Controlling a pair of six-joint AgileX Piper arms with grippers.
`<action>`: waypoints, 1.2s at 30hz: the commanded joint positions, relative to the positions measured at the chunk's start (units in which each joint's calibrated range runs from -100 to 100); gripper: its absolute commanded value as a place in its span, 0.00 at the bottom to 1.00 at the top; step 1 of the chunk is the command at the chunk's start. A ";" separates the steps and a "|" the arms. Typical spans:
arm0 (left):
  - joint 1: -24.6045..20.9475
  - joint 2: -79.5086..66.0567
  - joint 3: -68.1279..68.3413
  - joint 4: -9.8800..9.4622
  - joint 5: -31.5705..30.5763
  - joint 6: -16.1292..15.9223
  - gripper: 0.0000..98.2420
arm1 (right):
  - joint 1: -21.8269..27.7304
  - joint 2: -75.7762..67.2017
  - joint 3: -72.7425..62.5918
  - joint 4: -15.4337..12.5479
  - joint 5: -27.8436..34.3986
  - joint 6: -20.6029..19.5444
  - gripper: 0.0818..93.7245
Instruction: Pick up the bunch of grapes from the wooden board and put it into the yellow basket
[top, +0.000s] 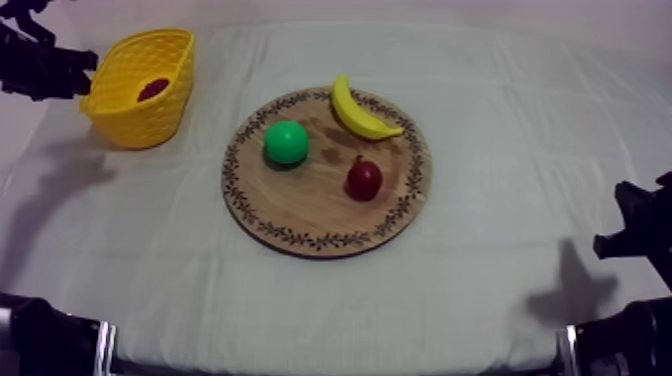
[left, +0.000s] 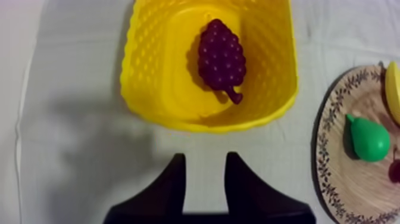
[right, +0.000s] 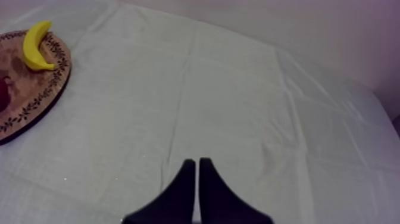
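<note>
And there it is: the bunch of grapes (left: 221, 58) lies on the floor of the yellow basket (left: 208, 124), stem end towards the wall nearest the left gripper (left: 205, 161). That gripper hangs just outside the basket, above the cloth, its two black fingers spread with nothing between them. Empty-handed, then, and clear of the rim!

A little way from the basket sits the wooden board (top: 300, 205), and no grapes are on it. It carries the banana (top: 358, 112) on the edge away from the basket, the pear (top: 286, 142) on the side nearer the basket, and the small red fruit (top: 364, 180) beyond the pear.

Well apart from the basket, past the board, the right gripper (right: 197, 162) hangs well above the bare table (top: 500, 150). Its fingers are pressed together into a narrow wedge, holding nothing.

So how far along? By my reading the pick and the drop are both done: grapes in, board rid of them. All that looks to be left is for the left arm to pull away from the basket and settle, taking care not to nudge that light basket on the way out.
</note>
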 joint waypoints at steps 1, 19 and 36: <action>0.46 -3.52 5.81 -0.05 -4.85 -1.44 0.27 | -0.02 0.00 -0.04 -0.02 0.02 0.02 0.00; 5.76 -34.84 38.96 -1.06 -25.40 -5.84 0.03 | -0.02 0.00 -0.04 -0.02 0.02 0.02 0.00; 8.67 -63.28 58.19 -3.28 -23.55 -1.77 0.00 | -0.02 0.00 -0.04 -0.02 0.02 0.02 0.00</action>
